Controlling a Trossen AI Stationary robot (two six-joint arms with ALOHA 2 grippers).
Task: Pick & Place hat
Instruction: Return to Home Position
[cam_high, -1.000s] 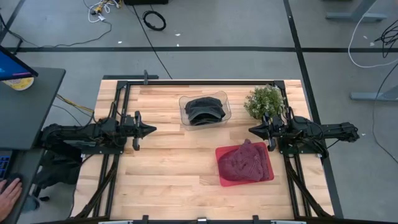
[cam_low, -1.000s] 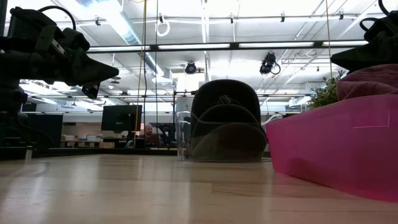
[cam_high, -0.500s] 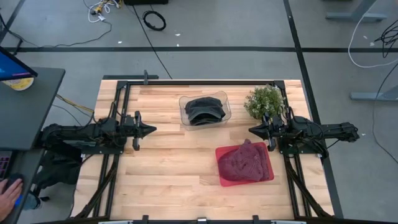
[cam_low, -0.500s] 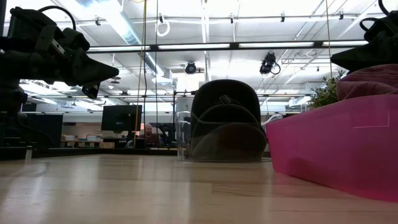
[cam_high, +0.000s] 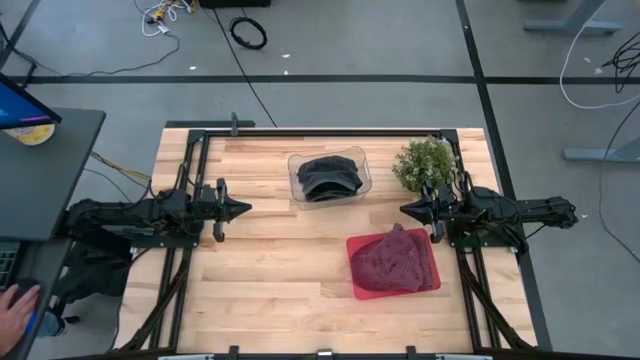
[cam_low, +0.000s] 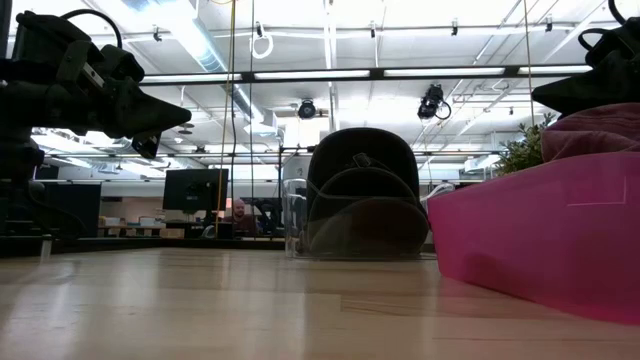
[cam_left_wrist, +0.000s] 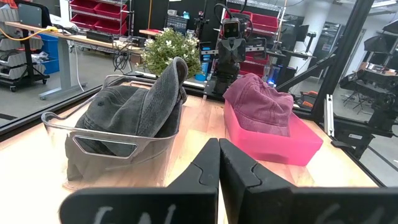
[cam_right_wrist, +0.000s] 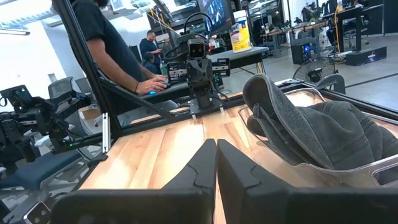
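Red cap (cam_high: 393, 258) first: faded wine-red fabric, soft and crumpled, heaped up above the rim of the pink bin (cam_high: 432, 282). Can't tell from above whether 1 cap or more in that heap. Then the black cap (cam_high: 329, 176), more of a washed-out charcoal in the left wrist view, brim flipped up and leaning over the wall of the transparent bin (cam_high: 293, 170).

Plenty of bare wood on the table (cam_high: 260, 280). Whole near half to the left of the pink bin open, same for the strip between the 2 bins. Pink bin toward the near right, well inside the table edge. Transparent bin toward the far side, around the middle, near a small potted plant (cam_high: 424, 163) by the far right corner. Black frame (cam_high: 300, 127) along the far edge.

Left gripper (cam_high: 243, 209) hovering over the left part of the table, pointing at the middle, fingers pressed together with nothing between them. Right gripper (cam_high: 406, 209) mirrored on the right, between the plant and the pink bin, tips likewise closed tight and empty. Neither one touching a bin or a cap.

Off the table, a person's hand (cam_high: 15, 300) at the dark desk (cam_high: 45, 180) on the left.
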